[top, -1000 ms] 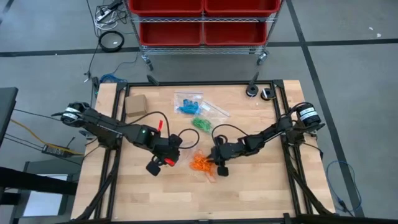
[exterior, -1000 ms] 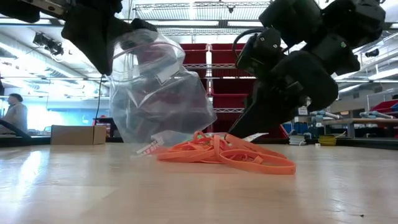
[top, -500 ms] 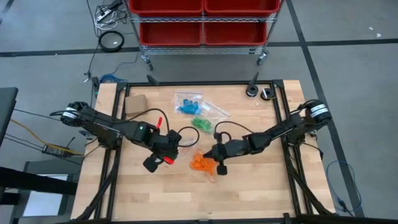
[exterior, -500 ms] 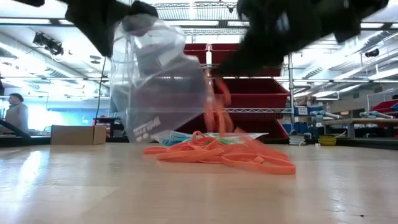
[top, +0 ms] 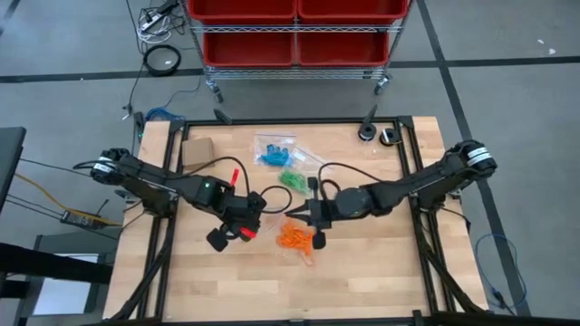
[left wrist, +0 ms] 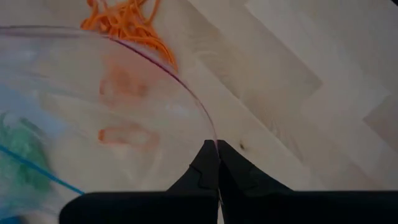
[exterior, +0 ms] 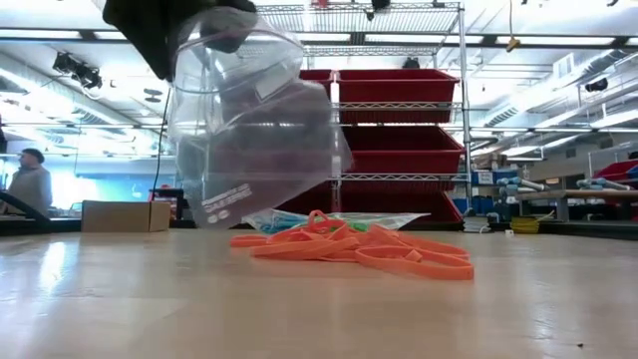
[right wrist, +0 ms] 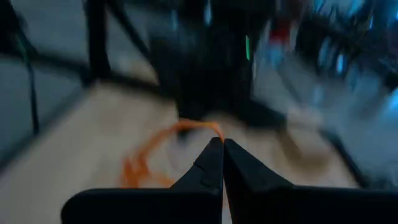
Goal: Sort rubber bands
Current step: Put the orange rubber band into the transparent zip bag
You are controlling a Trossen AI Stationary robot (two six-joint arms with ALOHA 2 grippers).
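A pile of orange rubber bands (top: pixel 294 237) (exterior: pixel 349 247) lies on the table's middle. Blue bands (top: pixel 272 154) and green bands (top: pixel 292 179) lie farther back, on clear bags. My left gripper (top: pixel 252 215) (left wrist: pixel 217 163) is shut on a clear zip bag (exterior: pixel 249 130) that hangs open just left of the orange pile. My right gripper (top: pixel 297 215) (right wrist: pixel 221 155) hovers above the pile's far side, nearly level, shut on an orange band (right wrist: pixel 180 129). The low view does not show it. My left gripper pinches the bag's open rim (left wrist: pixel 214 142) between its two fingers, coming steeply from above. The bag hangs below the fingers with its mouth held open. My right gripper pinches one orange band at its fingertips (right wrist: pixel 216 134). The band trails down from them toward the pile; the view is blurred.
A small tan cardboard box (top: pixel 197 152) sits at the far left corner and two small round things (top: pixel 376 134) at the far right. Red bins on a wire rack (top: pixel 294 32) stand behind the table. A person (exterior: pixel 25 184) shows far off at the left in the low view.
My right gripper has risen from the orange pile, out of the low view, tipping up toward level, and has drawn an orange band up with it. My left gripper has gone up a little with the bag, which still hangs open.
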